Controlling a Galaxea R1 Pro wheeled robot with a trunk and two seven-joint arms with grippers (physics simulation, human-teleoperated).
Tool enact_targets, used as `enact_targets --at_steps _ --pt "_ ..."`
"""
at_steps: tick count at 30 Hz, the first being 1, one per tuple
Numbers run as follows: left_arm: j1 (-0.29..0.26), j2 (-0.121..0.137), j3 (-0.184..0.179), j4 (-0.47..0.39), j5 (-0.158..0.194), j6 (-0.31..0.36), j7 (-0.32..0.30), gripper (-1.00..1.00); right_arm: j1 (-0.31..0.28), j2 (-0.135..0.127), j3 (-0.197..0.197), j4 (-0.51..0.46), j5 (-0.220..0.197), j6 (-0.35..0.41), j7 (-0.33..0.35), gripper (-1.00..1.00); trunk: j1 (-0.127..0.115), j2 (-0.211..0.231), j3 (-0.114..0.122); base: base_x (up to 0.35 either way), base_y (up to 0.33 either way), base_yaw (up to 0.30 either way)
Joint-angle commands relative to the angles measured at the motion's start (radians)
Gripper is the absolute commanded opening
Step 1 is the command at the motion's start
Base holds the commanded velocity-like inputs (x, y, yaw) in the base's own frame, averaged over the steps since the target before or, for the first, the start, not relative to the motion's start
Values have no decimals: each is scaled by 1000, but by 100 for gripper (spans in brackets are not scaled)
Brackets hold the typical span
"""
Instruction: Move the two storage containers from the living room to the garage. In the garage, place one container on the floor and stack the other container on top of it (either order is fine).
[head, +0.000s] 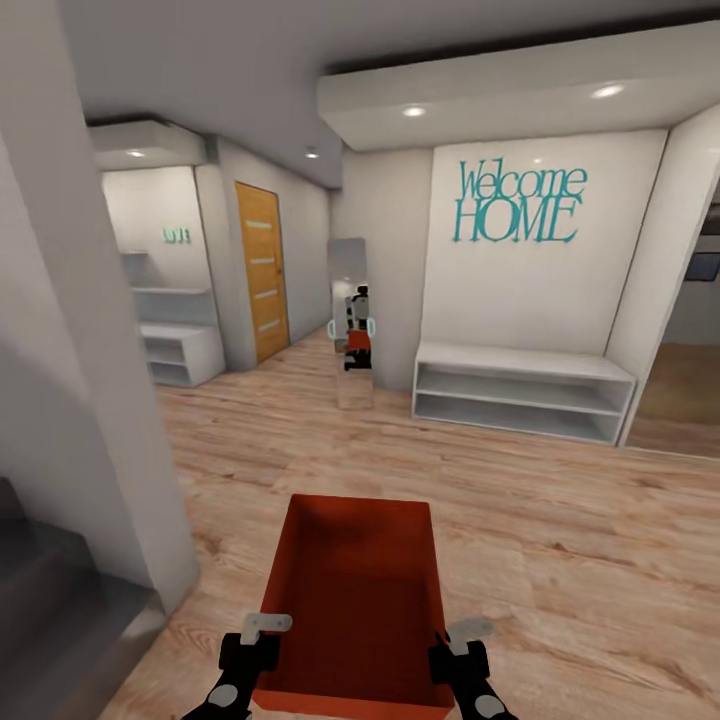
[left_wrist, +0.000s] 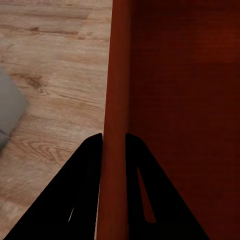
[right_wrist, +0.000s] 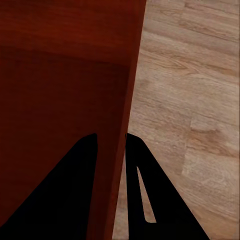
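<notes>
Both arms extended forward and low, roughly symmetric, wrists level. Left gripper (head: 262, 640) clamped on the left wall of the storage container (head: 352, 590): one finger (left_wrist: 75, 195) outside, the other inside, wall pinched between them. Right gripper (head: 458, 645) clamped likewise on the opposite wall, fingers (right_wrist: 150, 195) straddling it. Container held between the two arms.

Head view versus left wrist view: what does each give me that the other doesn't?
Head view alone: the teal "Welcome HOME" wall lettering, the white low shelf bench, the orange-wood door, and the right gripper on the box's right wall. Left wrist view alone: the left gripper jaws straddling the thin wall. Both: the orange-red open-top storage container and the light wood plank floor.
</notes>
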Motion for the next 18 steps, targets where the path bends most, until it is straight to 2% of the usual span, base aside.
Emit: enact_targets --at_steps 1,18 --pt "-1 -1 40 -9 39 0 7 -100 0 0 -14 1 5 0 -11 -100 1 -1 -1 339 0 38" --pt "-1 -1 40 -9 39 1 7 -100 0 1 -14 1 5 0 -11 -100 1 -1 2 339 0 4"
